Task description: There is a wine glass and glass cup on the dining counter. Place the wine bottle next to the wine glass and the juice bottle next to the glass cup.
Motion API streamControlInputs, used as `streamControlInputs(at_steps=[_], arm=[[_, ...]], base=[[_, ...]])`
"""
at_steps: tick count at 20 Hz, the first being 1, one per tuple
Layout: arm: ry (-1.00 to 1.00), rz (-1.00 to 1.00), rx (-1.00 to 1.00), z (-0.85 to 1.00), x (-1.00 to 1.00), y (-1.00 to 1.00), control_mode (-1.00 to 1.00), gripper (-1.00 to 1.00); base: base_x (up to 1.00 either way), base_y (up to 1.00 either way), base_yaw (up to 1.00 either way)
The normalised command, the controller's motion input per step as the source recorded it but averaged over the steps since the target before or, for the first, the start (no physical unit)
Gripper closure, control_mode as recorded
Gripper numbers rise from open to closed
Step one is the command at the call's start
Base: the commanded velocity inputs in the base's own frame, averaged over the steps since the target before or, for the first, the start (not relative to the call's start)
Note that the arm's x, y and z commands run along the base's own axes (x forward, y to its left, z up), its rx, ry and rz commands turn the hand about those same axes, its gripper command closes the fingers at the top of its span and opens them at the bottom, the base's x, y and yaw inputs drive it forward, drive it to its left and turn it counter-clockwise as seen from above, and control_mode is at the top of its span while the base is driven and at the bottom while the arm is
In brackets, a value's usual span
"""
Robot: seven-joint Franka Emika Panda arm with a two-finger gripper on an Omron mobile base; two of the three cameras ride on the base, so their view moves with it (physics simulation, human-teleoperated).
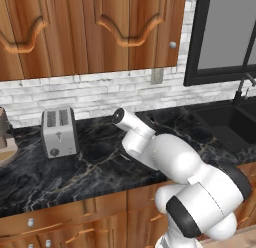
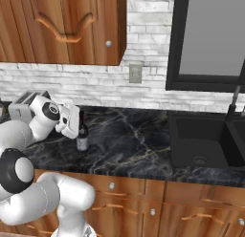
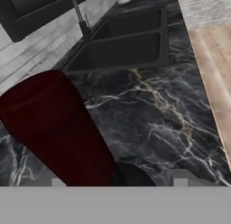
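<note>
The wine bottle (image 2: 82, 138) is slim and dark and stands upright on the black marble cabinet counter (image 2: 129, 135), left of the sink. My gripper (image 2: 79, 122) reaches it from the left at neck height. In the hand view the bottle (image 3: 58, 123) looms dark red between my fingertips (image 3: 57, 182), close to the left one, and a gap shows on the right side. The gripper (image 3: 119, 182) is open around the bottle. The juice bottle, wine glass, glass cup and dining counter are out of view.
A silver toaster (image 1: 59, 132) stands on the counter to the left, behind my arm (image 2: 26, 101). A black sink (image 2: 201, 140) with a faucet (image 2: 233, 103) lies to the right. Wooden wall cabinets (image 1: 90, 32) hang above, with drawers below the counter edge.
</note>
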Motion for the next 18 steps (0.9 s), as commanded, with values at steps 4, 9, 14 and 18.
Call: streamControlInputs(at_steps=[4,9,14,18], arm=[[0.00,0.00,0.01,0.16,-0.21,0.02,-1.00,1.00],[0.01,0.00,0.01,0.26,-0.34,0.15,-1.00,1.00],[0.00,0.00,0.00,0.26,-0.35,0.12,-1.00,1.00],[0.00,0.00,0.00,0.17,-0.41,0.04,-1.00,1.00]], base=[[0.00,0.00,0.00],[0.00,0.00,0.00],[0.00,0.00,0.00],[0.00,0.00,0.00]])
